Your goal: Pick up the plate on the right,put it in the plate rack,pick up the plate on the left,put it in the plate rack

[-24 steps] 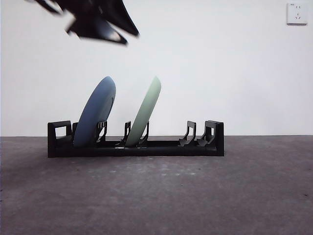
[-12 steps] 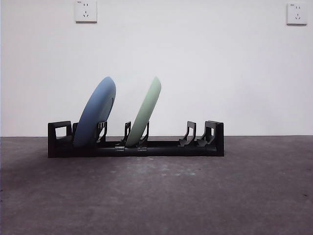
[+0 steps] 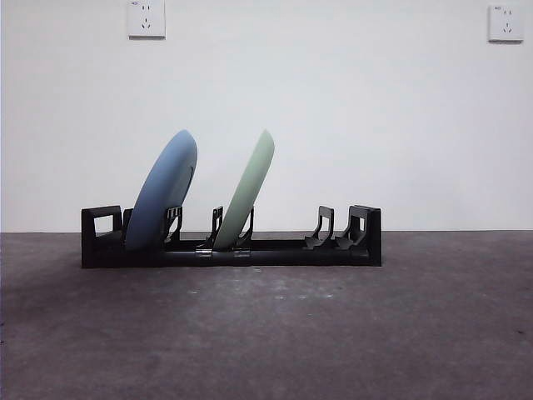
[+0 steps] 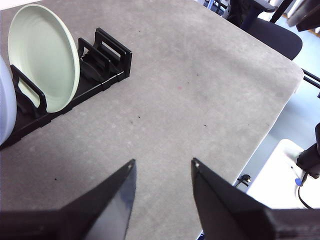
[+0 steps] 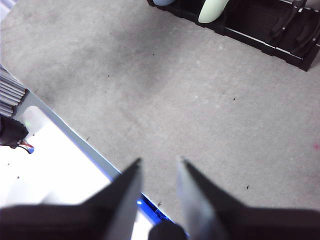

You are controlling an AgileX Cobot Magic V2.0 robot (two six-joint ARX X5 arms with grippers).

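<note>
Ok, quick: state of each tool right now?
Left tool: open, holding nothing.
Right tool: open, holding nothing.

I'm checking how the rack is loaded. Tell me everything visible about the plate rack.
The plate rack is long, low and black, plastic by its look, with blocky ends and upright slotted dividers. It lies flat on the grey table before a white wall. A blue plate leans in a slot near one end, a green plate near the middle; the slots toward the other end hold nothing. No gripper touches it.
</note>
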